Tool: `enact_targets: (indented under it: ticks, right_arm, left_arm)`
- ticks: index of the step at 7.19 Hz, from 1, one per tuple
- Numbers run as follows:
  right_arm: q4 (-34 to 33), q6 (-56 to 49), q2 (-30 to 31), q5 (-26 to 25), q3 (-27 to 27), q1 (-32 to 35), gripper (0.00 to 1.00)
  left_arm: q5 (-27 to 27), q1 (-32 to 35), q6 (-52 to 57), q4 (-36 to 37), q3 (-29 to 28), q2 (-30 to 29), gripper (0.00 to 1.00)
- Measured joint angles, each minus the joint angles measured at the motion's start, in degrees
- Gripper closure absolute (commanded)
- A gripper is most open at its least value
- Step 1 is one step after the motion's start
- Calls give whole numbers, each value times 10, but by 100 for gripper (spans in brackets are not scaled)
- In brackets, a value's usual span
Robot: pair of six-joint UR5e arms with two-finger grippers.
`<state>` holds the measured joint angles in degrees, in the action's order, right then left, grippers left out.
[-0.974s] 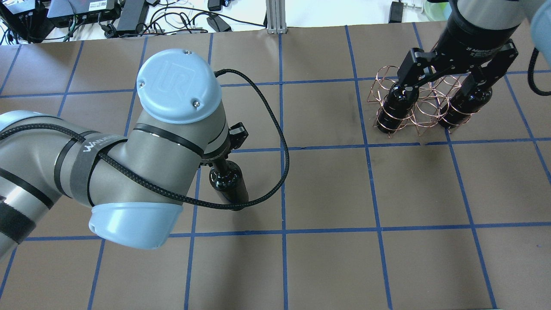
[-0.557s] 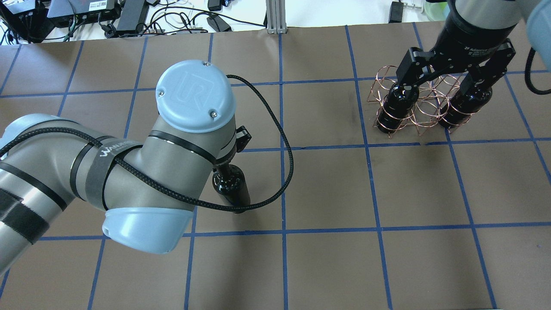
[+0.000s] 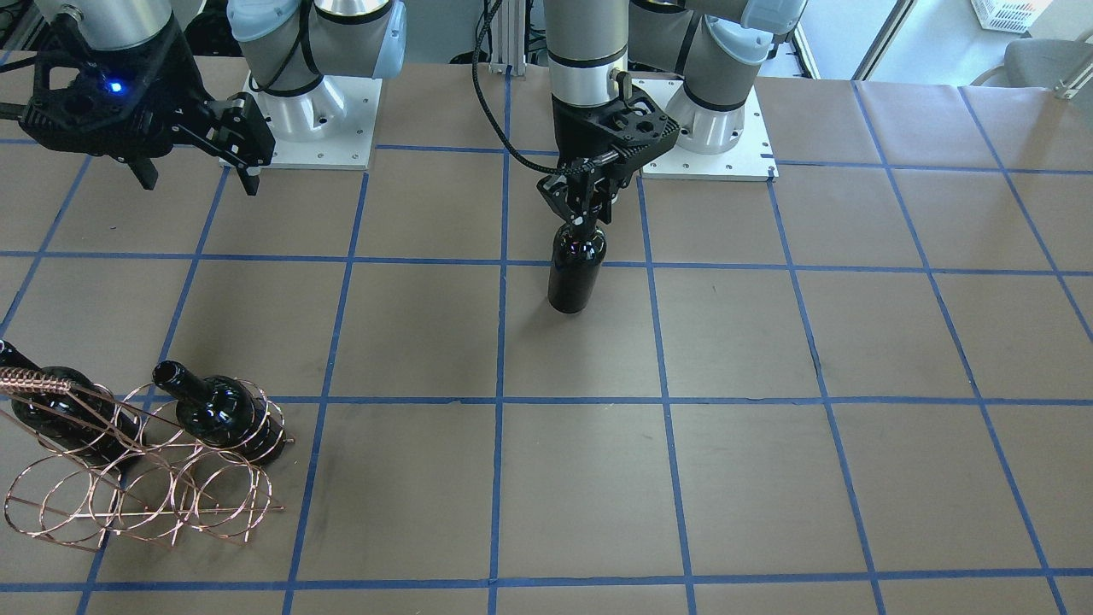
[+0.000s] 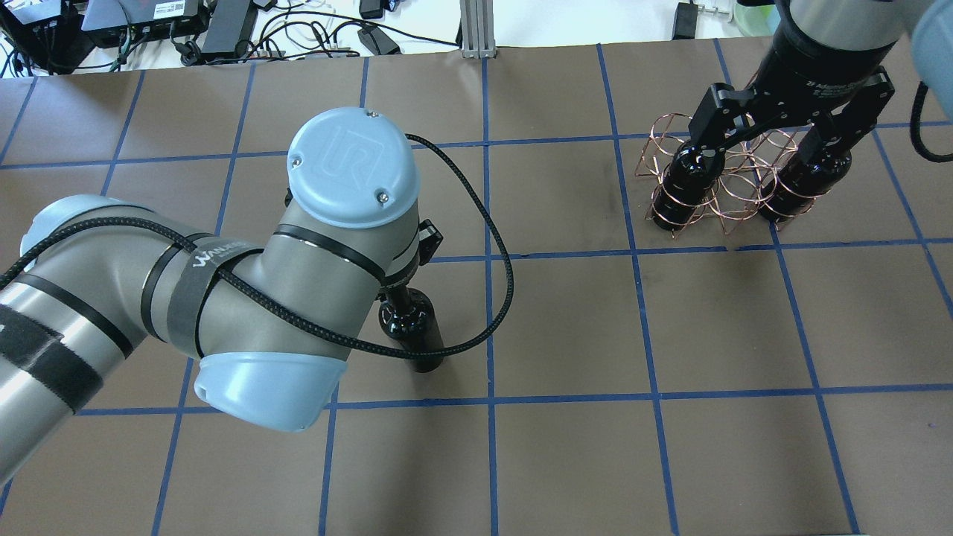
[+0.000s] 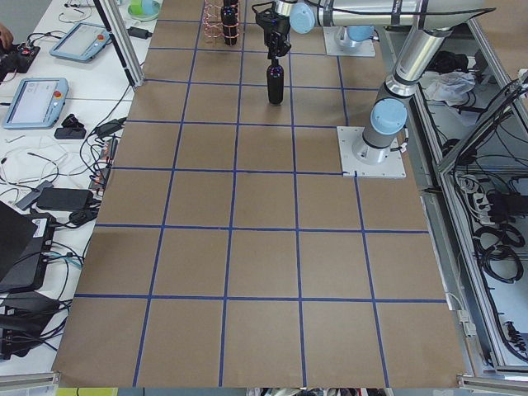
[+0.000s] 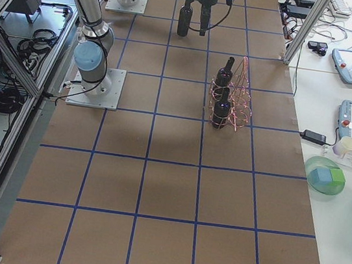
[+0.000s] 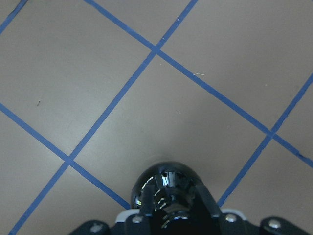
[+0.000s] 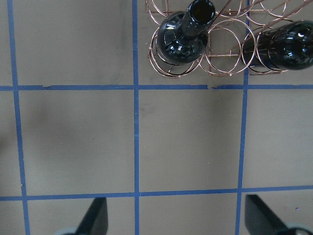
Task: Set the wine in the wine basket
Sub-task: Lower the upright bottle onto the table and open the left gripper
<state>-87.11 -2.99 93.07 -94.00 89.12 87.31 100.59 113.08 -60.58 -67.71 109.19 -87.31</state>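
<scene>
My left gripper (image 3: 583, 215) is shut on the neck of a near-black wine bottle (image 3: 575, 275) and holds it upright near the table's middle. I cannot tell whether its base touches the table. From overhead the bottle (image 4: 414, 329) shows just below my left wrist. The left wrist view looks down on its shoulder (image 7: 168, 182). The copper wire basket (image 3: 128, 489) stands far to my right and holds two more bottles (image 3: 218, 414) (image 3: 60, 412). My right gripper (image 4: 767, 149) hangs wide open and empty beside the basket (image 4: 737, 190).
The table is brown paper with a grid of blue tape lines. Both arm bases (image 3: 709, 137) stand at the robot's edge. Cables and electronics (image 4: 186, 30) lie beyond the far edge. A black cable (image 4: 499, 260) loops off my left wrist.
My left arm has barely moved, with the bottle in its grip. The right gripper has stayed open beside the basket, barely shifting.
</scene>
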Motion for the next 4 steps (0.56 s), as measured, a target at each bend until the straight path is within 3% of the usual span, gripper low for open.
enact_targets:
  ticks: [4]
  right_arm:
    - [-2, -16, -7, -1, 1, -2, 0]
  left_arm:
    - [-4, 1, -6, -1, 1, -2, 100]
